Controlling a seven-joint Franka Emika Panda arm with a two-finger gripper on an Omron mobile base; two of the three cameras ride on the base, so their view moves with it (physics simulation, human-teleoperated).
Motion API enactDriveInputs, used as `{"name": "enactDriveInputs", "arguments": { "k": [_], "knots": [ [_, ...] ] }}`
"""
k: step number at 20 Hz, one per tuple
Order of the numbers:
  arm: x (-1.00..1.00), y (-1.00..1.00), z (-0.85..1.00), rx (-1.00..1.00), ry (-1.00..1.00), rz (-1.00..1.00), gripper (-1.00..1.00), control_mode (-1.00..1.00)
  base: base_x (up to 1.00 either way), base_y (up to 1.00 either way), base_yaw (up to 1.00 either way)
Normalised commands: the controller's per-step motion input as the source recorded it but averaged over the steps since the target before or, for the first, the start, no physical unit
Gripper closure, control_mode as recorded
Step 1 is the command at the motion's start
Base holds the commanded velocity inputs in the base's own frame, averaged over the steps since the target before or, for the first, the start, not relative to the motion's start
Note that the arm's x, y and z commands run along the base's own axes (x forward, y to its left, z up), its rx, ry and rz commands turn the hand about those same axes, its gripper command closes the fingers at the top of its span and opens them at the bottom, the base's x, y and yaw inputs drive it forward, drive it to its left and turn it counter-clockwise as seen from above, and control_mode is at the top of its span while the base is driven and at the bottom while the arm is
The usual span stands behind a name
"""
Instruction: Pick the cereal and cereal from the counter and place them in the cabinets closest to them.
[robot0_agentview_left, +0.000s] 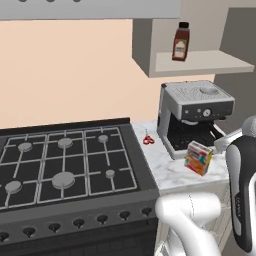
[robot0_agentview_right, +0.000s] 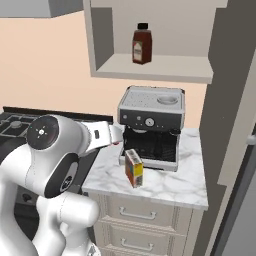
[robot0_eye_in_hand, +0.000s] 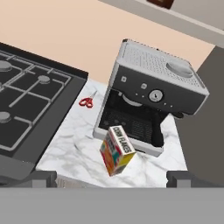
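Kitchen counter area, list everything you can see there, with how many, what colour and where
cereal box: one, yellow, orange and green, on the counter before the coffee machine
counter: one, white marble
coffee machine: one, silver and black, at the counter's back
scissors: one pair, red, beside the hob
hob: one, black, left of the counter
bottle: one, brown, black cap, on the open cabinet shelf
gripper: one, dark fingertips, open, above the counter's front edge

Bare white marble worktop (robot0_eye_in_hand: 74, 146) is left around the small yellow-orange cereal box (robot0_eye_in_hand: 117, 150) toward the front edge and hob-side edge. Right behind it, access gets blocked by the boxy grey-and-black espresso machine (robot0_eye_in_hand: 151, 94).
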Motion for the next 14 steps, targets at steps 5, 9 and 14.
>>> {"name": "enactDriveInputs", "arguments": {
  "k": [5,9,14],
  "knots": [
    [0.00,0.00,0.00,0.00,0.00,0.00,-1.00,1.00,0.38,0.00,0.00],
    [0.00,0.00,0.00,0.00,0.00,0.00,-1.00,1.00,0.28,-0.04,0.01],
    [0.01,0.00,0.00,0.00,0.00,0.00,-1.00,-1.00,0.00,-0.01,0.00]
  ]
}}
